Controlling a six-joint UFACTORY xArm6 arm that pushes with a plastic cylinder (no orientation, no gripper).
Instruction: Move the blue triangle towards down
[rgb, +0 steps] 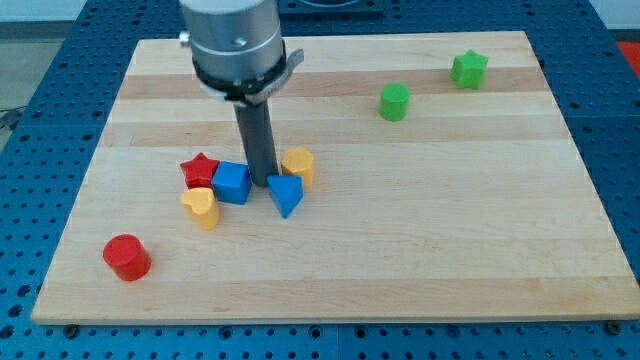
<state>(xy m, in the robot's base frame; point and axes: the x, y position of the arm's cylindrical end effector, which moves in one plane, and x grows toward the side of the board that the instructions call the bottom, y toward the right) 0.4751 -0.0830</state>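
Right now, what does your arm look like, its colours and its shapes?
My arm ends in a wide grey metal cylinder with a dark band and a small bracket at its lower rim. A straight dark rod goes down from it. My tip is plain, without markings. No cables show.

my tip (262, 183) just behind and left of the blue triangle (285, 194), blue cube (232, 183) left, yellow block (298, 164) right

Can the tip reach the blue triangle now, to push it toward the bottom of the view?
Probably yes. My tip stands just behind and left of the blue triangle, between the blue cube and the yellow block. Nothing lies between them, and the board below the triangle is bare.
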